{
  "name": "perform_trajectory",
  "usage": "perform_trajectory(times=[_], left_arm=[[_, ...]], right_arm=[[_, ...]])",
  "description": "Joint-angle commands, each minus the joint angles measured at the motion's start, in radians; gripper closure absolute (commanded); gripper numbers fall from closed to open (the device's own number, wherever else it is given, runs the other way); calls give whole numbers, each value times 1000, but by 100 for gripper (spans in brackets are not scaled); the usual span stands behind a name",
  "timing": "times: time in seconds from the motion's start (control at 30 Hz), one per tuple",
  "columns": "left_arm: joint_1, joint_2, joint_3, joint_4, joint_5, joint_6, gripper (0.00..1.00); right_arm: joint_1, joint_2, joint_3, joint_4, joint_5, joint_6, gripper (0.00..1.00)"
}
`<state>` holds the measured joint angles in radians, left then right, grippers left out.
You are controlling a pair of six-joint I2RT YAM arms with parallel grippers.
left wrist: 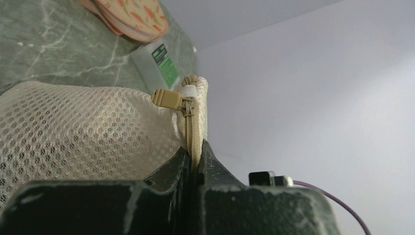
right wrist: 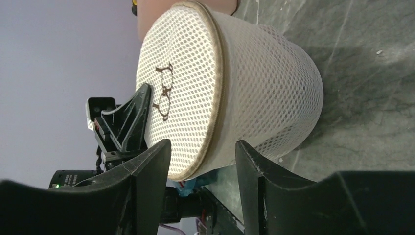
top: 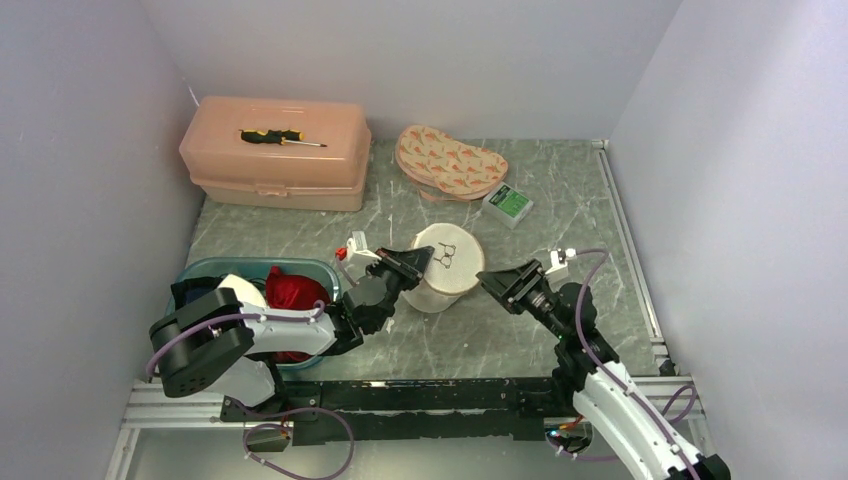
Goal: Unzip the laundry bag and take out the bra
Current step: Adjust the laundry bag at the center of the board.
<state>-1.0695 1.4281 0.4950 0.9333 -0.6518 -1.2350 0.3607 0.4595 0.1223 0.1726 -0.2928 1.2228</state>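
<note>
Just left of the laundry bag [top: 447, 265], red fabric lies in a teal basin [top: 205, 266]. The left gripper [left wrist: 195, 154] pinches the bag's zipper seam, steadying it; the right gripper [right wrist: 201, 147], jaws apart, faces its rim.

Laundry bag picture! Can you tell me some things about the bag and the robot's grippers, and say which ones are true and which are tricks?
1. The left gripper is pinching the laundry bag at its zipper seam. True.
2. The right gripper is clamped tight on the bag. False: its jaws stand apart near the bag's edge.
3. A screwdriver lies on the peach box. True.
4. The zipper pull is bright green. False: it is tan.
</note>
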Motion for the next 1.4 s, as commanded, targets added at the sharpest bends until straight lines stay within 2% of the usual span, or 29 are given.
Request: perform_trajectory(times=[0.0,0.13,0.2,0.27,0.33,0.37,0.43,0.5,0.57,0.67,0.73,0.8,0.87,0.93,1.0,1.03,1.07,1.17,1.37], left_arm=[[-6,-20,4,152,-46,0,97],[-6,-18,5,138,-27,-4,97],[-6,-12,4,138,-9,-11,97],[-6,-11,6,146,18,12,97],[-6,-30,11,114,47,33,94],[-6,-54,16,79,64,60,83],[-6,-136,28,-71,88,91,53],[-5,-265,57,-329,97,120,23],[-1,-388,88,-592,103,162,11],[32,-531,170,-995,160,278,9],[126,-558,275,-1182,303,411,10],[264,-536,367,-1265,544,570,8],[394,-498,428,-1270,814,686,7],[488,-413,468,-1219,1147,786,7],[521,-310,528,-1219,1431,844,7],[523,-256,554,-1225,1502,874,7],[524,-204,571,-1216,1641,891,7],[524,-104,561,-1097,1816,872,6],[524,-43,564,-1025,1920,935,6]], right_arm=[[12,98,10,175,-69,25,45],[43,188,12,274,-77,33,44],[61,226,28,316,-81,24,47],[70,245,45,329,-80,10,58],[74,232,56,314,-79,-10,81],[73,214,67,282,-79,-31,90],[72,163,90,184,-76,-83,100],[69,108,114,82,-76,-142,100],[65,68,142,-15,-98,-217,100],[58,41,178,-128,-176,-309,100],[58,16,192,-190,-228,-361,100],[58,-12,202,-239,-252,-416,100],[57,-29,210,-270,-284,-456,100],[58,-28,216,-278,-366,-500,100],[58,-19,223,-265,-450,-521,100],[59,-17,225,-250,-491,-521,100],[59,-21,223,-227,-525,-513,100],[59,-45,204,-136,-608,-483,100],[58,-79,152,-50,-673,-430,100]])
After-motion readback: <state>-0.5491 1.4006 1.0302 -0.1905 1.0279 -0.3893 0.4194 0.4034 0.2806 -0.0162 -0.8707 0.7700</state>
